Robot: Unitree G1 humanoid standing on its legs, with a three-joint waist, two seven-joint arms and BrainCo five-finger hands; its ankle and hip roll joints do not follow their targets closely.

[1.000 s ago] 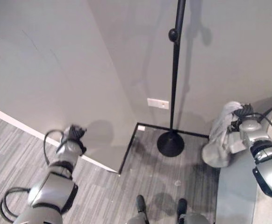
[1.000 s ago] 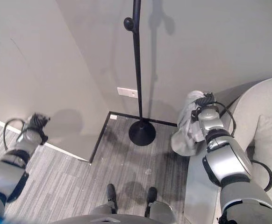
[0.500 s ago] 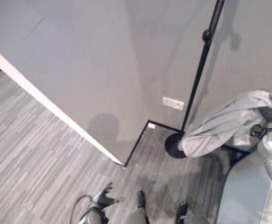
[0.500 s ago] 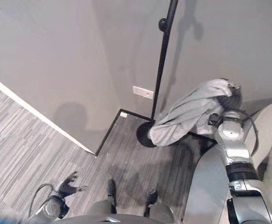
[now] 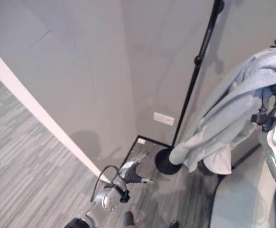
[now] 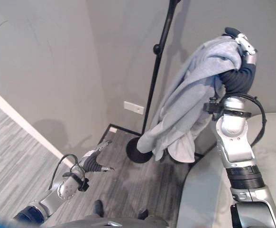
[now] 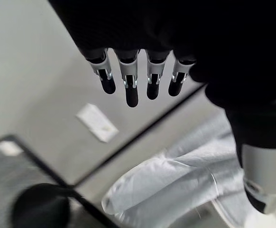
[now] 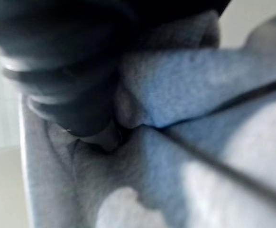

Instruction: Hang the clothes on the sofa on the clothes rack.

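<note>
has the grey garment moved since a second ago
Yes. The grey garment has gone up, from hanging low near the rack's round base to high beside the black rack pole, held in the right hand.

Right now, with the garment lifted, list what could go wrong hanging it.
1. The light grey fabric garment is draped over the raised right hand, bunched and hanging low; loose folds could slip off, or miss a peg.
2. The thin black metal clothes rack stands on a small round base; a sideways pull from the cloth might tip it.
3. The open left hand hangs low, near the garment's lower end but holding nothing, so it does not steady either.
</note>
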